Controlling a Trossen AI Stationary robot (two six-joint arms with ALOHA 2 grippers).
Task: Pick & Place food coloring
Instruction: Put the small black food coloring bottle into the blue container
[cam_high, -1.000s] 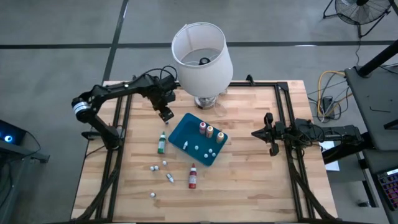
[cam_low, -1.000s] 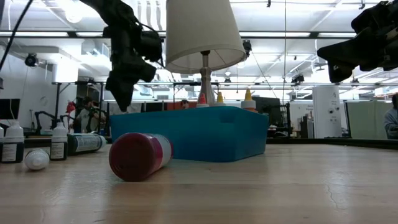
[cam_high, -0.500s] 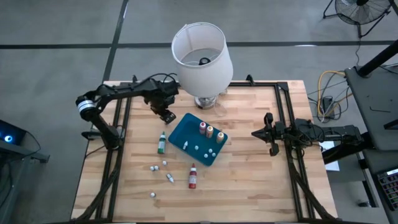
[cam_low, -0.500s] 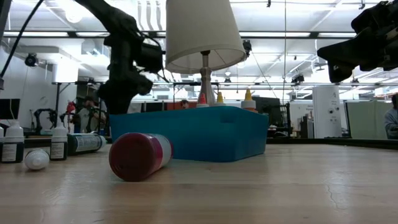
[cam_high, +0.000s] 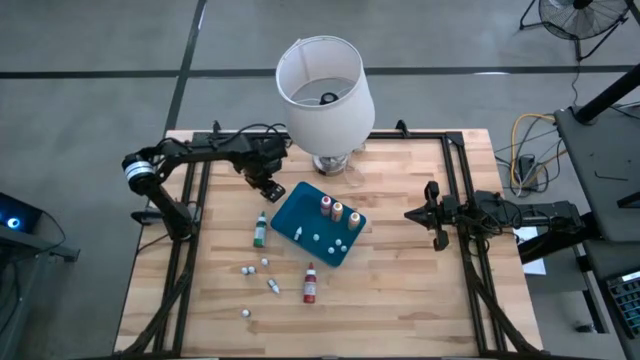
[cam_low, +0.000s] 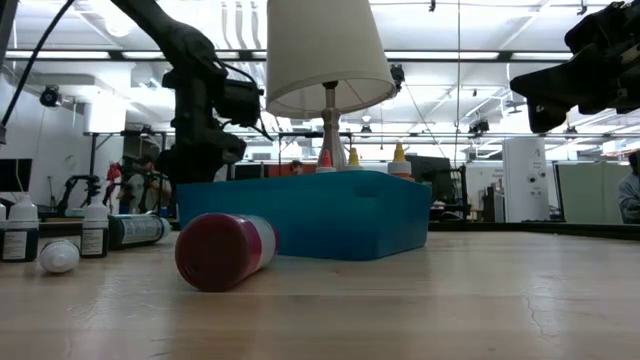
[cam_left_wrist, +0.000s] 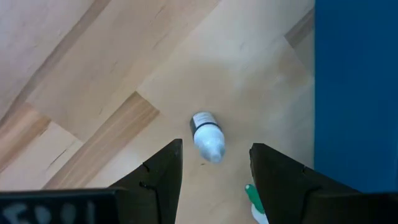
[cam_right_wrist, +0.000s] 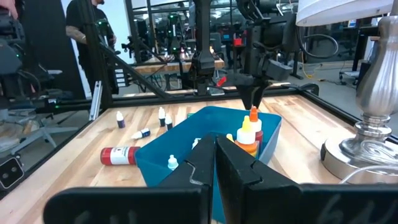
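The teal tray (cam_high: 300, 212) lies mid-table. Red (cam_high: 326, 205), orange (cam_high: 338, 211) and yellow (cam_high: 353, 218) food coloring bottles stand upright in it. A green bottle (cam_high: 260, 231) and a red bottle (cam_high: 310, 284) lie on their sides on the wood. My left gripper (cam_high: 265, 184) hangs open near the tray's far-left corner, touching nothing. In the left wrist view its fingers (cam_left_wrist: 214, 168) frame a small white bottle (cam_left_wrist: 207, 135) standing on the table below. My right gripper (cam_high: 436, 216) waits shut, right of the tray.
A white-shaded lamp (cam_high: 323, 90) stands at the far edge, close behind the tray. Several small white bottles (cam_high: 265, 263) are scattered on the near-left wood, and some (cam_high: 316, 237) lie in the tray. People show in the room beyond the table (cam_right_wrist: 84, 31).
My left gripper has come down toward the table by the tray's far-left corner, its arm folding lower. The bottles and the tray have stayed in place.
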